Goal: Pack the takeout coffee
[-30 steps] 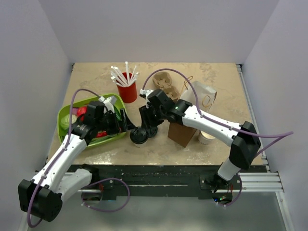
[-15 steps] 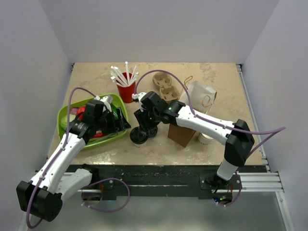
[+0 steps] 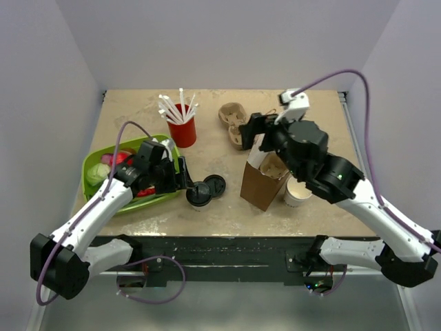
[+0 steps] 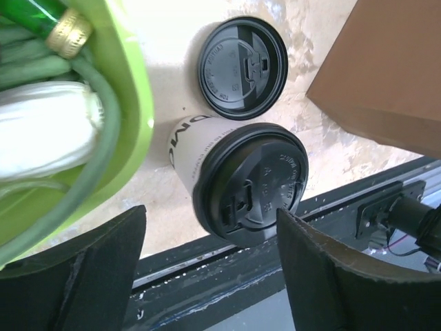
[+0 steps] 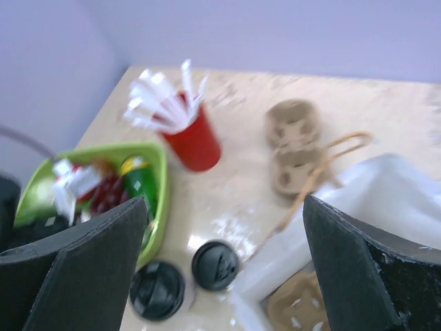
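Though both open, left claw [image 4: 211,215] at takeout coffee [image 4: 249,185], right claw [image 5: 224,201] aloft; lettering [image 4: 180,138] unreadable.

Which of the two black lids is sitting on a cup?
The lid on the takeout coffee, right in front of the left claw: white cup wall shows under it. The loose lid lies flat on the table beyond it.

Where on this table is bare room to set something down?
Free: the far left corner behind the red cup; the near edge before the bag. Crowded: between tray and bag, where coffee, loose lid and left tool sit.
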Robot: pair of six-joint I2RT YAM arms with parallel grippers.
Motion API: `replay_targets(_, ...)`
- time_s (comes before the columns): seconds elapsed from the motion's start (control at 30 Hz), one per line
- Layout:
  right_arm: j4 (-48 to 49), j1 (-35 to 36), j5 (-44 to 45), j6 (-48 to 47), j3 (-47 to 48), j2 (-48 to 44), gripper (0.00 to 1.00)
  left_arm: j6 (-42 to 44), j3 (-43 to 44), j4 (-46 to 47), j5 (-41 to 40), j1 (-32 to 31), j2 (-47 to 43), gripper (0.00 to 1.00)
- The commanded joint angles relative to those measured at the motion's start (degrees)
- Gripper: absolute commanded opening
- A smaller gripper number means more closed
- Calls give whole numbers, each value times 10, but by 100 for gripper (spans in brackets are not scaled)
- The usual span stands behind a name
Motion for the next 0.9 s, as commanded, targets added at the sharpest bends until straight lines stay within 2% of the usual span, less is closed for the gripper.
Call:
replay_targets(0.0,-6,-29,153,-8,4,-17,98,-15,43,2,-40,-35,30,75)
replay_targets(0.03,-17,-38,195,-7,13,-19,98,-17,45,-5,-46,-39,36,72)
replay_targets(0.17,-54,-45,267,-3,1,-32,98,-28,58,-17,-80,-54,60,59)
replay_targets(0.27,-57,-46,287,-11,-22,-42,98,-36,69,-26,-91,-68,72,53)
replay_targets(0.6,-54,-54,298,-40,-59,-43,98,-73,102,-81,-132,-111,102,33)
replay_targets(0.87,-49,-63,293,-50,-74,-47,98,-85,122,-97,-157,-140,139,28)
